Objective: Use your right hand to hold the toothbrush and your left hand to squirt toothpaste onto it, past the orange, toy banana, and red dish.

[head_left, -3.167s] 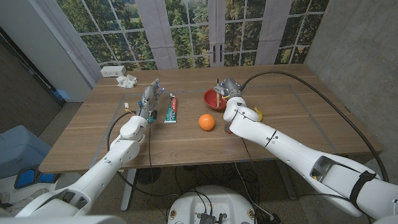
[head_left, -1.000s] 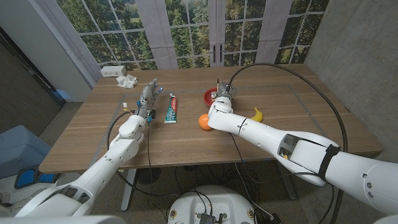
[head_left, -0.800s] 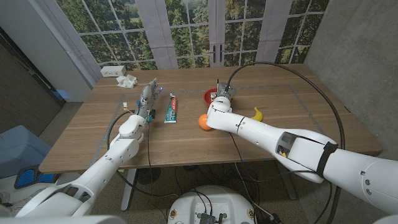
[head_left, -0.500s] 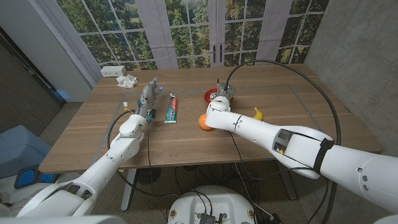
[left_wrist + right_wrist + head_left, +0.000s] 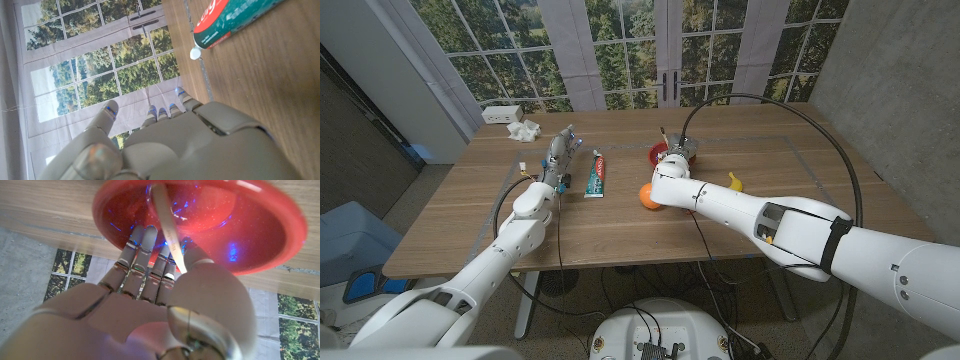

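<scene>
The robot's right arm had swung left across the wooden table [image 5: 470,215], its right hand [image 5: 150,305] now over the red dish [image 5: 260,235], fingers closing around the pale toothbrush [image 5: 167,227]: pickup seemingly under way. The orange [image 5: 645,195] lay beside the forearm. The left hand [image 5: 165,145], fingers spread and empty, waited beside the toothpaste [image 5: 596,175].

1. A brown wooden plank tabletop [image 5: 620,225] stands before tall white-framed grid windows [image 5: 610,50] showing green trees.
2. A grey concrete wall [image 5: 890,80] flanks it.
3. Grey floor [image 5: 410,190] lies alongside.
</scene>
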You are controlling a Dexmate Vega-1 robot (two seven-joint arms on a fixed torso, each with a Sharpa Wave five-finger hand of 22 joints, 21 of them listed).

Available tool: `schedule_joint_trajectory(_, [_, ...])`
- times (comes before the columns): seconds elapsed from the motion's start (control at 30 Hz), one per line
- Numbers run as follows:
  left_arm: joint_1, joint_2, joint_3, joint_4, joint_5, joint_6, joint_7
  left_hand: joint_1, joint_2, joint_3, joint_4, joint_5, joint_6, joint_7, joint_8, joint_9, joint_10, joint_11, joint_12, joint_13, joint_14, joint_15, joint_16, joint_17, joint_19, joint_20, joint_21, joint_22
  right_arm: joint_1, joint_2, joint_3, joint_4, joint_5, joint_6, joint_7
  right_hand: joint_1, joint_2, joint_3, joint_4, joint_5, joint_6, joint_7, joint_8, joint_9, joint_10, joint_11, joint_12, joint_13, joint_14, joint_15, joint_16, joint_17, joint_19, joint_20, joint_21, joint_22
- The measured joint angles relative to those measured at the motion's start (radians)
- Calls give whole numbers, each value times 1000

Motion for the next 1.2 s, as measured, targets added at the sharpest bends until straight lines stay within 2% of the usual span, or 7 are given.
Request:
schedule_joint_trajectory(0.13, [-5, -2, 2, 6, 0, 0, -3, 0, 0, -3, -3, 0, 0, 0, 0, 0, 0, 0, 0, 0, 0, 0, 0, 0, 0, 0, 0, 0, -5, -11, 8, -8, -2, 19, -6, 7, 7, 8, 8, 0, 56, -5, 21, 0, 77, 1, 34, 25, 51, -14, 0, 28, 0, 0, 37, 3])
schedule_joint_trajectory(0.27, [-10, -4, 4, 11, 0, 0, -4, 0, 0, -4, -4, 0, 5, -5, 0, 0, 5, 5, 0, 0, 0, 0, 0, 0, 0, 0, -5, 0, -15, -30, 19, -30, -4, 42, -10, 8, 8, 12, 12, -1, 104, 8, 36, -1, 115, 34, 62, 47, 102, -27, 0, 49, 0, 0, 67, 7])
schedule_joint_trajectory(0.5, [-14, -7, 6, 15, 1, 0, -5, 0, 0, -1, -7, 0, 16, -16, 4, 0, 9, 1, 0, 0, 5, -5, 0, 0, 0, 0, -6, 0, -30, -61, 33, -67, -8, 75, -10, 5, 11, 2, 22, -20, 158, 18, 51, -12, 135, 53, 75, 34, 173, -49, 0, 76, 14, 1, 116, 5])
schedule_joint_trajectory(0.77, [-15, -8, 8, 15, 3, 0, -6, 0, 0, -1, -7, 0, 18, -18, 4, 0, 11, 0, 0, 0, 5, -5, 0, 0, 1, 1, -10, 0, -46, -97, 38, -116, -28, 101, -7, -14, 5, -3, 27, -24, 166, 16, 52, -17, 164, 53, 59, 17, 195, -60, -6, 92, 20, -5, 137, 5])
schedule_joint_trajectory(0.97, [-15, -8, 8, 13, 3, 0, -7, 0, 0, -5, -12, 0, 18, -17, 4, 0, 11, 0, 0, 0, 5, -5, 0, 0, 5, 5, -10, 0, -55, -122, 40, -155, -44, 111, 9, -14, 5, -17, 42, -24, 146, 37, 20, -17, 165, 55, 90, 70, 216, -66, -20, 134, 7, -2, 178, 6])
schedule_joint_trajectory(1.1, [-15, -8, 9, 9, 4, 0, -8, 0, 0, -5, -11, 0, 23, -12, 4, 0, 11, 0, 0, 0, 5, -5, 0, 0, 5, 5, -10, 0, -58, -134, 42, -176, -49, 111, 18, -46, 10, -20, 44, -24, 139, 48, -6, -6, 178, 68, 148, 149, 221, -65, -12, 203, -11, 1, 213, 8])
schedule_joint_trajectory(1.2, [-13, -6, 9, 5, 5, 0, -9, 0, 0, -2, -15, 0, 23, -12, 4, 0, 11, 0, 0, 0, 5, -5, 0, 0, 5, 5, -13, 0, -61, -147, 44, -197, -58, 111, 31, -132, 73, -23, 47, -20, 133, 53, -12, 18, 197, 65, 196, 213, 221, -64, -4, 258, -24, 2, 238, 7])
